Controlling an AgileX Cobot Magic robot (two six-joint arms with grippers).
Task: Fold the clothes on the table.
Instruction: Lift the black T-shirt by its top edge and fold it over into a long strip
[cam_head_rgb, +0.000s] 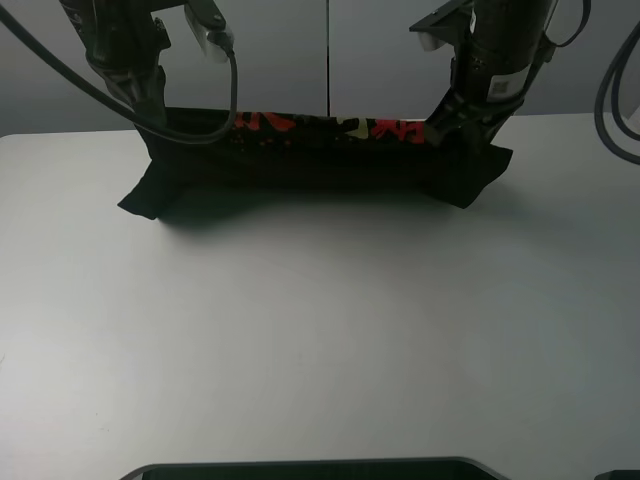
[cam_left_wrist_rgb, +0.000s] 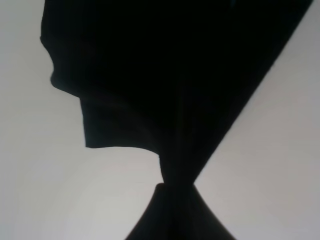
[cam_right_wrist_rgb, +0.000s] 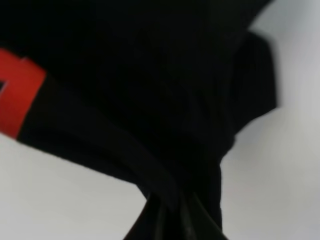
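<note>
The black T-shirt (cam_head_rgb: 320, 160) hangs stretched between my two grippers at the far side of the white table (cam_head_rgb: 320, 330), its lower part resting on the tabletop. Red and pale printed characters (cam_head_rgb: 330, 127) show along its upper edge. My left gripper (cam_head_rgb: 150, 118) is shut on the shirt's left end, where a sleeve (cam_head_rgb: 145, 195) droops onto the table. My right gripper (cam_head_rgb: 450, 122) is shut on the right end. In the left wrist view the black cloth (cam_left_wrist_rgb: 170, 90) is bunched into the pinch (cam_left_wrist_rgb: 176, 186). In the right wrist view the cloth (cam_right_wrist_rgb: 150, 100) with a red patch (cam_right_wrist_rgb: 17, 97) fills much of the frame.
Grey wall panels (cam_head_rgb: 330, 50) stand right behind the table's far edge. Black cables (cam_head_rgb: 615, 90) hang at the right and by the left arm. A dark object (cam_head_rgb: 310, 470) lies along the table's near edge.
</note>
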